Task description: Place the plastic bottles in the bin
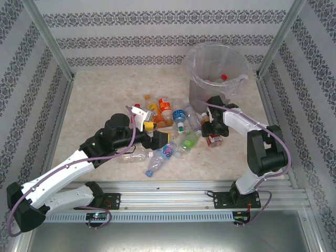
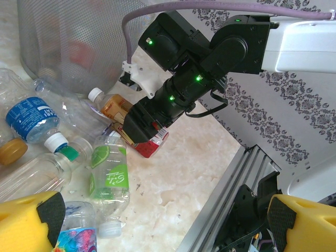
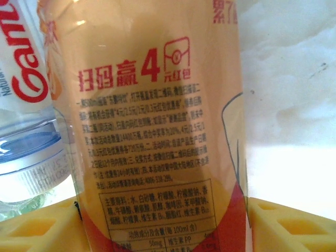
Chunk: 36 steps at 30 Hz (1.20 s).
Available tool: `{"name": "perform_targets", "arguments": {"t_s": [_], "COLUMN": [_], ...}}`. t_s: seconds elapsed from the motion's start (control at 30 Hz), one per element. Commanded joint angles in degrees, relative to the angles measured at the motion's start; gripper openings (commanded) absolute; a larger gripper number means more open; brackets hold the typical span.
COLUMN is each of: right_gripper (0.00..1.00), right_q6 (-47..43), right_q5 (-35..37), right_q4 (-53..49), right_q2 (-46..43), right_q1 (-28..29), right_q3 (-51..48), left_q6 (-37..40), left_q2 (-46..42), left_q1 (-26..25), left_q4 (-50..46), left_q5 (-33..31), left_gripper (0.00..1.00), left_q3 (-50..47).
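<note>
- The plastic bottles [image 1: 179, 115] lie mostly in a loose heap on the pale worktop [image 1: 94, 100], in front of the bin and between the two arms; their labels are blue, green, orange and red.
- One orange-and-red labelled bottle [image 1: 214, 139] lies at the right edge of the heap, near the foot of the bin.
- The right gripper [image 1: 214, 131] is down on this bottle. In the right wrist view its yellow fingers [image 3: 37, 228] are on both sides of the label [image 3: 163, 131], but they are not yet closed on it. In the left wrist view the bottle's base is at the worktop.
- A green-labelled bottle [image 2: 107, 176] and a white-capped bottle [image 2: 113, 105] lie just beside it.
- The bin [image 1: 199, 92] stands at the far right of the worktop, lined with a clear bag; a red-capped bottle [image 1: 221, 80] lies inside.
- The left gripper [image 1: 156, 132] hangs over the near side of the heap. Its fingers [image 2: 26, 223] are spread wide, with nothing held between them.
</note>
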Motion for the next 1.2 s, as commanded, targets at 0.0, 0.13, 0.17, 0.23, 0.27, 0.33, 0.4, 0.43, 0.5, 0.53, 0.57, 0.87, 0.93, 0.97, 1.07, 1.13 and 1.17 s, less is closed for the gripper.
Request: {"name": "perform_targets", "arguments": {"t_s": [0.0,0.13,0.17,0.23,0.27,0.33,0.4,0.43,0.5,0.53,0.57,0.87,0.93,0.97,1.07,1.13,1.17], "right_gripper": [0.65,0.64,0.64,0.63,0.63,0.62,0.62,0.62,0.62,0.62,0.62,0.62,0.62,0.62,0.62,0.62,0.62], "right_q6": [-0.3,-0.1,0.1,0.3,0.4,0.4,0.1,-0.1,-0.1,-0.2,-0.1,0.9,1.6,1.7,2.6,3.1,3.4], "right_q5": [1.4,2.4,2.8,3.1,3.1,3.3,3.6,3.7,4.0,3.9,3.7,-5.0,-7.9,-9.4,-13.2,-15.0,-15.6], "right_q4": [-1.3,-2.4,-2.7,-3.4,-3.6,-4.7,-6.4,-7.2,-8.9,-9.6,-10.0,-12.1,-12.1,-12.1,-11.5,-11.1,-10.5], "right_q2": [-0.4,-2.0,-2.5,-3.7,-4.3,-5.7,-7.3,-8.1,-9.8,-10.8,-11.7,-20.4,-21.6,-22.2,-23.5,-24.2,-24.5], "right_q1": [1.0,1.9,2.0,2.0,2.2,2.6,3.3,3.8,4.9,5.6,6.1,9.6,10.0,10.1,10.4,10.5,10.5], "right_q3": [0.8,1.1,1.1,1.2,1.2,1.7,2.3,2.6,3.2,3.4,3.6,9.3,11.3,12.0,15.1,17.3,18.2], "left_q6": [-0.5,-0.7,-0.8,-1.0,-1.1,-1.5,-1.9,-2.1,-2.4,-2.7,-2.8,-4.8,-5.7,-6.1,-7.2,-7.9,-8.1], "left_q2": [-0.1,-0.2,-0.2,-0.3,-0.3,-0.4,-0.5,-0.6,-0.8,-0.8,-0.9,-1.2,-1.4,-1.5,-1.7,-1.8,-1.9], "left_q1": [-1.1,-1.1,-1.1,-1.1,-1.1,-1.1,-1.1,-1.1,-1.1,-1.1,-1.1,-1.1,-1.1,-1.1,-1.1,-1.1,-1.1], "left_q4": [1.7,1.6,1.6,1.6,1.8,2.2,2.9,3.3,4.1,4.7,5.2,10.1,11.7,12.5,14.6,15.9,16.5], "left_q5": [0.7,0.3,0.3,0.0,0.0,-0.1,-0.1,-0.2,-0.2,-0.2,-0.2,0.0,-0.2,-0.3,-0.2,-0.5,-0.7], "left_gripper": [1.0,1.0,1.0,1.0,1.0,1.0,1.0,1.0,1.0,1.0,1.0,1.0,1.0,1.0,1.0,1.0,1.0], "left_q3": [0.4,0.4,0.4,0.3,0.3,0.4,0.4,0.4,0.3,0.3,0.3,0.1,0.0,-0.1,0.2,0.6,0.8]}}
